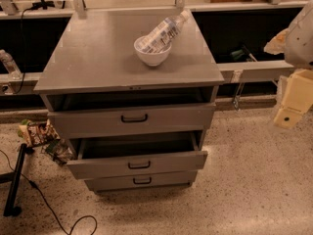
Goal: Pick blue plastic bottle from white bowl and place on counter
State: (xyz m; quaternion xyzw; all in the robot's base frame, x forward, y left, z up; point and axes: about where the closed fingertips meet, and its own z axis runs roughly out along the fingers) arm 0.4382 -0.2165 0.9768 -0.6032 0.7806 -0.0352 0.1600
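Worrying first about the blue plastic bottle [160, 35]: maybe slipping or rolling away when grabbed, being round and smooth and only leaning on the rim of the white bowl [152, 57]. Maybe dragging the light bowl along or tipping it over when being lifted at a slant. Maybe squashing in and popping out of the grip, being thin plastic. Maybe rolling along the counter [93, 58] when being put down on its side.

Looking clear, with a wide white-and-bluish label and a pale cap. Sitting bottom-down inside the bowl, leaning up and back to the right, with the cap poking out well past the rim. Standing with the bowl on the grey counter, a little toward the back.

Noticing two drawers [139, 164] hanging partly open below. Finding the gripper [292, 104] far off at the right edge, well apart from the bottle. Not showing whether spread apart or pressed together, so no telling.
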